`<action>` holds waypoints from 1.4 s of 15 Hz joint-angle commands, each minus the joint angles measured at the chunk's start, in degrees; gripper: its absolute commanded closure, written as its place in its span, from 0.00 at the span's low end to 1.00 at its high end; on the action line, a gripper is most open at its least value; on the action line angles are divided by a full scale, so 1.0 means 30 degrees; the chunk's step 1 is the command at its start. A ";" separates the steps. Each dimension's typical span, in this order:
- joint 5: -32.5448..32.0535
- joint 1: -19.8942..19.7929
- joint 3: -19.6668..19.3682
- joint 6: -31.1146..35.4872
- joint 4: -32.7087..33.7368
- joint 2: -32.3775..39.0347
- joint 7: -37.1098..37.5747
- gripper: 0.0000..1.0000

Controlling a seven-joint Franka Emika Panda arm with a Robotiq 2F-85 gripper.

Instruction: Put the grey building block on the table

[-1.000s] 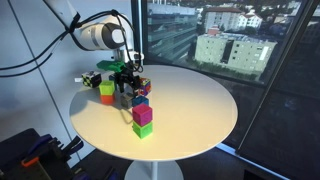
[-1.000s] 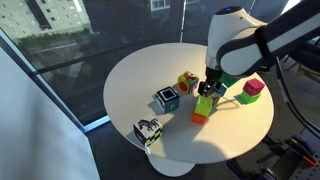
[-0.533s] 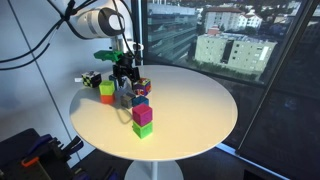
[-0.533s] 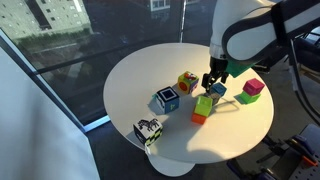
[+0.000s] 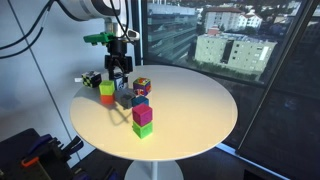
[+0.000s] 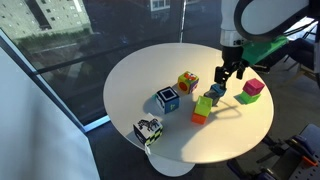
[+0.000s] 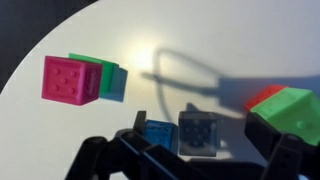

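Wrist view: the dark body of the gripper (image 7: pixel 195 162) fills the bottom edge and covers the near sides of the grey building block (image 7: pixel 200 132) and of the blue block (image 7: pixel 158 134) just to its left; whether these two touch cannot be told. A green block with a red one behind it (image 7: pixel 283 106) is cut off at the right, partly behind a finger. To the far left a magenta block (image 7: pixel 70 79) hides most of a green block behind it. The jaws stand wide apart and hold nothing. The grey building block rests on the white table (image 7: pixel 210 35) below the gripper, between the lines of the two fingers and apart from both. In an exterior view the gripper (image 5: pixel 118 72) hangs clear above the table (image 5: pixel 195 110), with the grey building block (image 5: pixel 124 98) beneath it, between a green-on-orange stack (image 5: pixel 106 92) and the blue block (image 5: pixel 140 101). In an exterior view the gripper (image 6: pixel 229 80) is raised likewise; there the grey and blue blocks can be told apart by colour, and the arm is cut off at the top.
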 commanded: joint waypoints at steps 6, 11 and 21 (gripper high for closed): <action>0.1332 -0.0316 0.0739 -0.4171 -0.0636 -0.3877 -0.0727 0.00; 0.2094 -0.0278 0.0965 -0.4928 -0.0971 -0.5771 -0.1250 0.00; 0.1721 -0.0377 0.1382 -0.2068 -0.2863 -0.8746 -0.0993 0.00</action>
